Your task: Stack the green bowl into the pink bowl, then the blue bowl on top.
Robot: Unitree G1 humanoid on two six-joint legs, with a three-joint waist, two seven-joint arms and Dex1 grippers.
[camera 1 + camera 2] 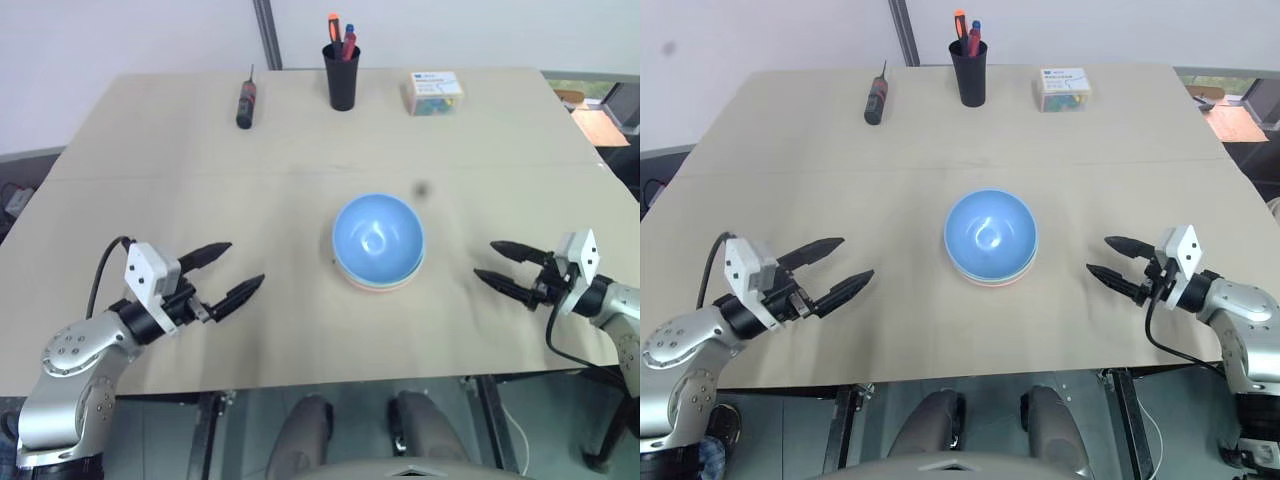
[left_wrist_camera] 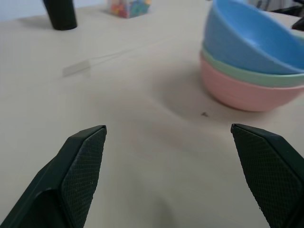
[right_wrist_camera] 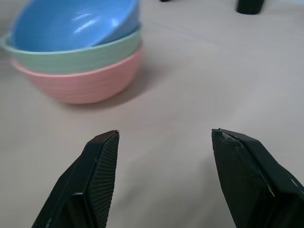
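The three bowls stand nested in one stack at the middle of the table. The blue bowl (image 1: 378,237) is on top, the green bowl (image 3: 80,56) shows as a band under it, and the pink bowl (image 3: 90,80) is at the bottom. My left gripper (image 1: 238,270) hovers to the left of the stack, open and empty, its tips pointing toward the bowls. To the right of the stack my right gripper (image 1: 487,262) is open too, with nothing between its fingers. Both stand well apart from the bowls.
Along the table's far edge lie a black screwdriver (image 1: 245,104), a black cup with pens (image 1: 341,75) and a small box of coloured clips (image 1: 434,92). A dark smudge (image 1: 421,188) marks the lens of my left eye.
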